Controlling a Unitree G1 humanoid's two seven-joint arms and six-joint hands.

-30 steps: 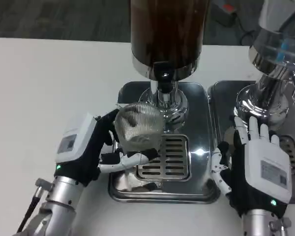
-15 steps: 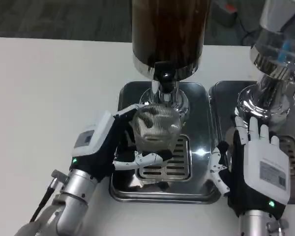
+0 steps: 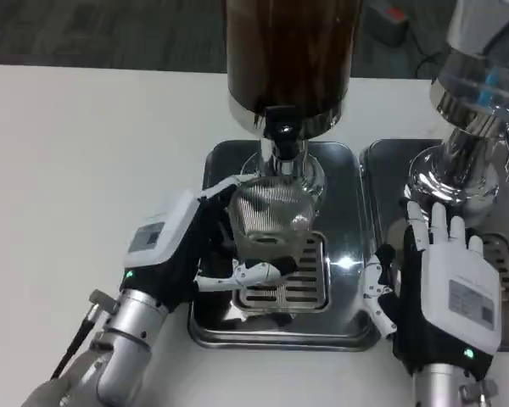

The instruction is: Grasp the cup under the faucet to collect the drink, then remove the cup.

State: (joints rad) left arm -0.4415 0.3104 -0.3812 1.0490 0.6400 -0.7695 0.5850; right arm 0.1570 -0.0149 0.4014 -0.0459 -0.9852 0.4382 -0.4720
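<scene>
left hand (image 3: 174, 254) holding cup (image 3: 270, 212), under faucet (image 3: 280, 136)

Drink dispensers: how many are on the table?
2: a dark-filled dispenser at centre above the cup, and a clear dispenser at right, partly cut off. Others may stand out of frame.

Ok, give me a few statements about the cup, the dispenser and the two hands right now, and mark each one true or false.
1. The left hand grips the ribbed clear cup. True.
2. The cup sits under the faucet of the dark drink dispenser. True.
3. The right hand holds a second cup. False: it holds nothing, its fingers apart.
4. The cup lies tipped over on the white table. False: it is over the grated drip tray.
5. The dispenser tank is filled with a clear liquid. False: its contents look dark brown.
</scene>
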